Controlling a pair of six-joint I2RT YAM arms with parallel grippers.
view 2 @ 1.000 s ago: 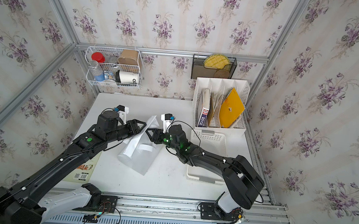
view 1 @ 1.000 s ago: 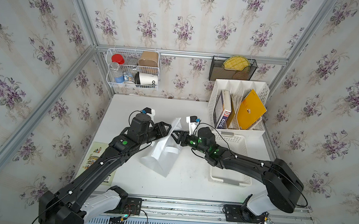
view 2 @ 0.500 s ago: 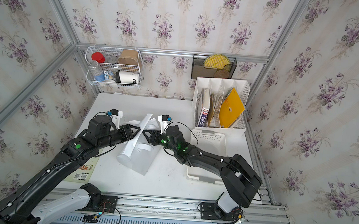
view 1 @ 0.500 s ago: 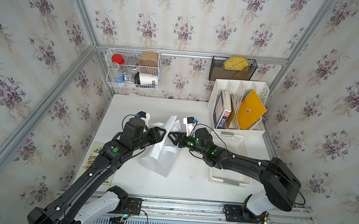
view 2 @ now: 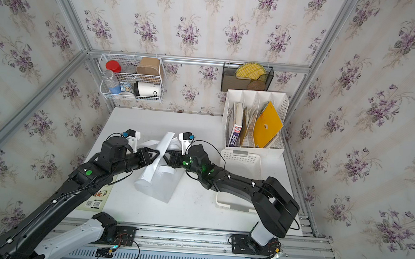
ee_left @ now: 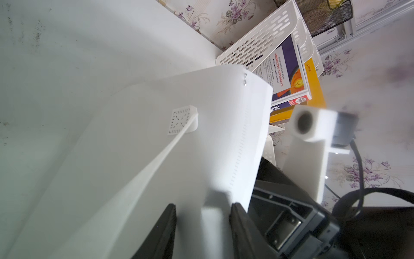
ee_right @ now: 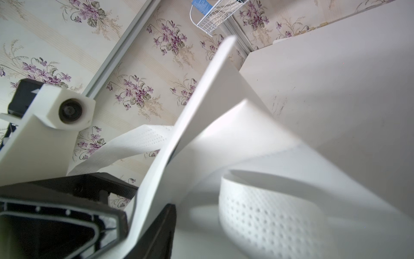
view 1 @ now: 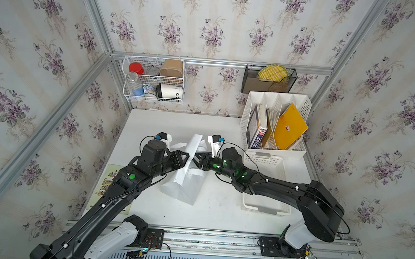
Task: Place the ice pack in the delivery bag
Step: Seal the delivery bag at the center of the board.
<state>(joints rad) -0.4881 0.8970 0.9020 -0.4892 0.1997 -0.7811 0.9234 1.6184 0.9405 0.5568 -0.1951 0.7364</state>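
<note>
Both top views show the left gripper point(view 1: 185, 159) with fingers apart astride the delivery bag point(view 1: 183, 187) rim, probably to spread the mouth. The right gripper point(view 1: 197, 160) fingers appear apart astride the opposite wall. The ice pack is not visible in any view. The white tray point(view 1: 266, 207) lies beneath the right arm.

White delivery bag point(ee_left: 212, 134) fills the view, its edge between the two black fingers point(ee_left: 165, 233) of the left gripper point(ee_left: 202, 208); a book rack point(ee_left: 253, 49) stands at one o'clock
</note>
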